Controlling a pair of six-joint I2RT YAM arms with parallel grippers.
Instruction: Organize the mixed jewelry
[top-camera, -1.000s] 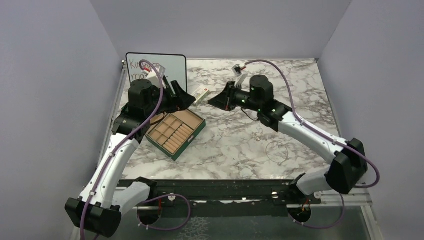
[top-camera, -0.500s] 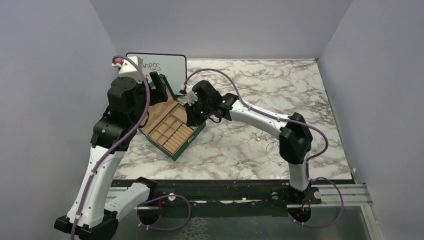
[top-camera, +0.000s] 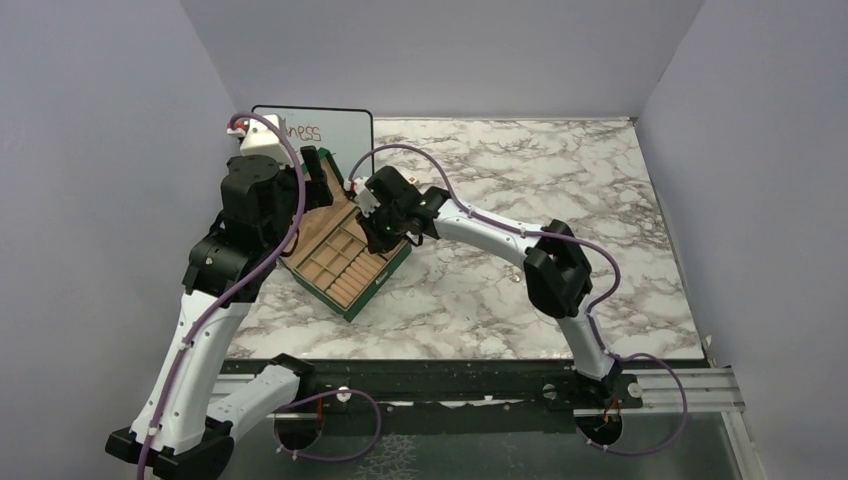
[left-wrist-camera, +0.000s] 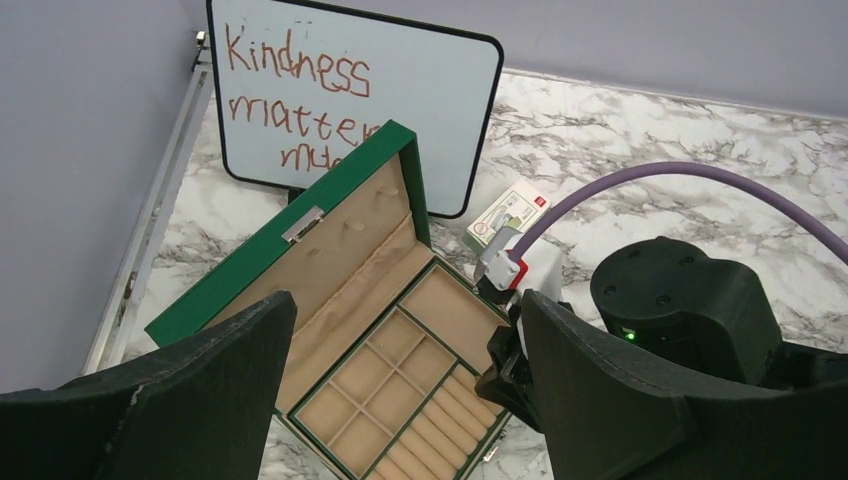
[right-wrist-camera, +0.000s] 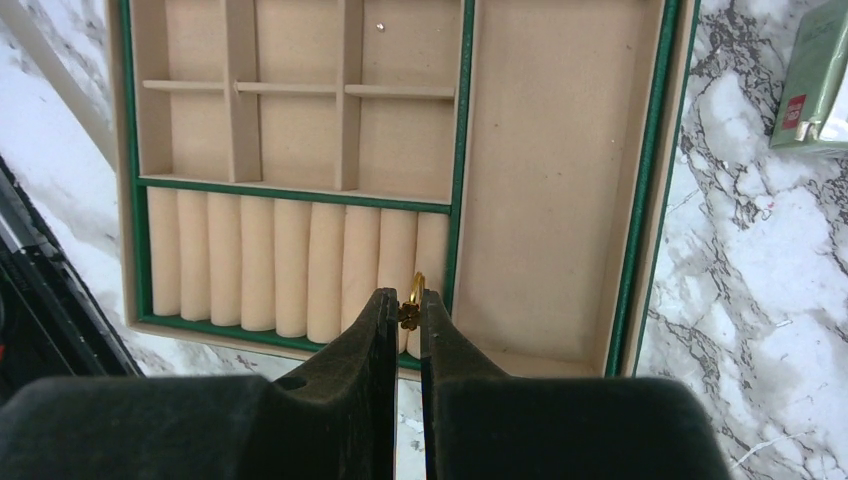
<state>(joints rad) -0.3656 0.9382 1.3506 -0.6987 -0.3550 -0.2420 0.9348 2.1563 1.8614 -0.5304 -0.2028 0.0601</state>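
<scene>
Pinching a gold ring (right-wrist-camera: 412, 298) between near-closed jaws, right gripper (right-wrist-camera: 405, 312) hovered over the ring rolls (right-wrist-camera: 290, 265) in the green box (right-wrist-camera: 463, 150). Left gripper (left-wrist-camera: 400, 335) hung wide open, holding nothing, near the raised lid (left-wrist-camera: 330, 240).

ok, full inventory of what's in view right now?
table: 1, grey-white marble, under everything
green box: 1, green with tan lining, lid open, left part of table
whiteboard: 1, white with red writing, standing behind the box
carton: 1, white and green, lying by the whiteboard
gold ring: 1, gold, pinched over the box's ring rolls
silver bit: 1, silvery, in a small compartment
left gripper: 1, black, open above the box
right gripper: 1, black, shut on the gold ring
</scene>
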